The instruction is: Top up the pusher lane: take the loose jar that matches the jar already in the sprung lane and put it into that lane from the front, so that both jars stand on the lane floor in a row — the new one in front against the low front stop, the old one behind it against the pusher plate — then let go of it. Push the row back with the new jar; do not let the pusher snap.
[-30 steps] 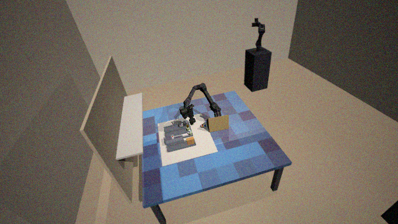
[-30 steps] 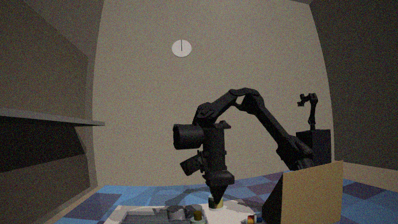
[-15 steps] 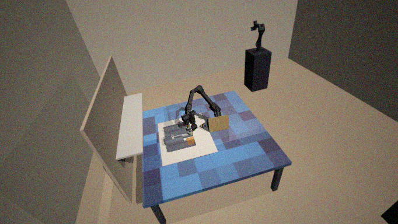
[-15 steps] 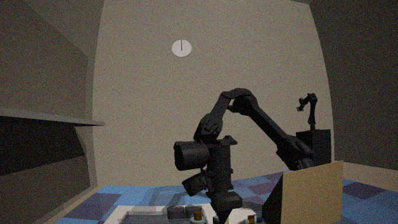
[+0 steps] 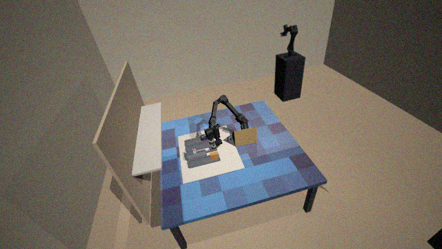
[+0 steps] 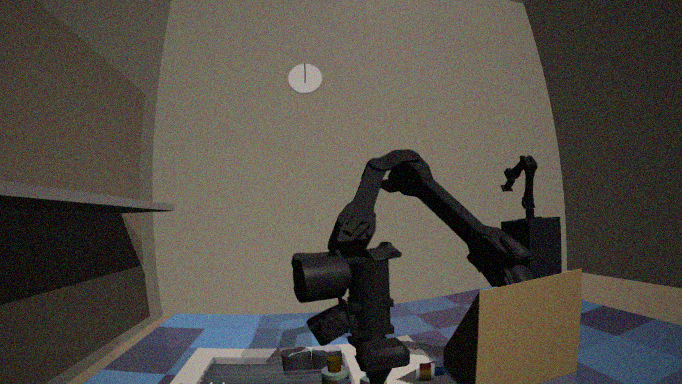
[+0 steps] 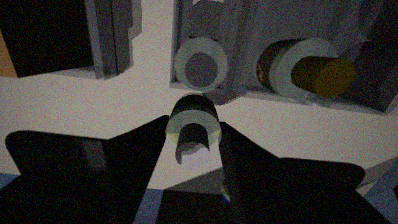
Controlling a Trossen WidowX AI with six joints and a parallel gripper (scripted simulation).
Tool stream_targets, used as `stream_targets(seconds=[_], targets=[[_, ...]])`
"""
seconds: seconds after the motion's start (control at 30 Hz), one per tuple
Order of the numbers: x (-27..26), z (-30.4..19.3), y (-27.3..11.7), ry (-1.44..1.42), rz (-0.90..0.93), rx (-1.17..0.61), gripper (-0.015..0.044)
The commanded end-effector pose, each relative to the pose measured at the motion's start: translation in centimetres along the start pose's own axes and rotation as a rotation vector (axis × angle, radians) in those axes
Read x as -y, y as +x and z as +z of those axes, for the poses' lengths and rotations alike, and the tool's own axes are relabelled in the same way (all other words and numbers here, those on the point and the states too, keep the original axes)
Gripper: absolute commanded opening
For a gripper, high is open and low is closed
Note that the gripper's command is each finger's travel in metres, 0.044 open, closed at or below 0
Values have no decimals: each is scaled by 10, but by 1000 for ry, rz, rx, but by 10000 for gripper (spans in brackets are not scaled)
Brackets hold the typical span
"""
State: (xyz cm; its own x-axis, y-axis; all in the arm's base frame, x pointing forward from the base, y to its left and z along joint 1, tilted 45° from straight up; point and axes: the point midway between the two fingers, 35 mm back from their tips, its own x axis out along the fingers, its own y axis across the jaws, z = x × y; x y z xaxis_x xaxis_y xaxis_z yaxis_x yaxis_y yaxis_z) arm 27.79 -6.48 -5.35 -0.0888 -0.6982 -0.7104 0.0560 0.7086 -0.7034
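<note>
The black parallel-jaw gripper (image 7: pixel 194 145) is pinching a small cylindrical jar with a pale green body and a dark grey lid (image 7: pixel 192 125); the two dark fingers press its sides, and the jar hangs over the white mat (image 7: pixel 65 100), just short of the front edge of the grey lane rack (image 7: pixel 260 30).

In the wrist view, the lane directly beyond the held jar holds a matching pale green jar with a grey lid (image 7: pixel 201 65), standing close behind the lane's front lip. A narrow strip of white mat separates the two jars; they do not touch. One lane to the right stands a pale jar with a mustard-yellow lid (image 7: pixel 310 70), parted from the matching lane by a grey wall (image 7: pixel 245 45). To the left, another grey divider (image 7: pixel 112 35) borders a dark recess.

From the top view, the rack (image 5: pixel 197 150) sits on the white mat (image 5: pixel 223 162), on a blue and purple checked table (image 5: pixel 259 175). An upright tan cardboard panel (image 5: pixel 245 136) stands just right of the arm, near the mat's far right corner. A white shelf board (image 5: pixel 148 137) runs along the table's left edge.

In the exterior view, the arm's wrist (image 6: pixel 370 295) points down over the rack's front, the tan panel (image 6: pixel 525 330) close on its right. A small red and yellow can (image 6: pixel 425 371) stands between them on the mat.
</note>
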Motion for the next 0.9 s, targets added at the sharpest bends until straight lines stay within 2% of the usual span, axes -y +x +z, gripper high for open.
stream_targets(seconds=[0.0, 0.87], targets=[[0, 0, 3, -6, -5, -4, 0], [-1, 13, 3, -6, -5, -3, 0]])
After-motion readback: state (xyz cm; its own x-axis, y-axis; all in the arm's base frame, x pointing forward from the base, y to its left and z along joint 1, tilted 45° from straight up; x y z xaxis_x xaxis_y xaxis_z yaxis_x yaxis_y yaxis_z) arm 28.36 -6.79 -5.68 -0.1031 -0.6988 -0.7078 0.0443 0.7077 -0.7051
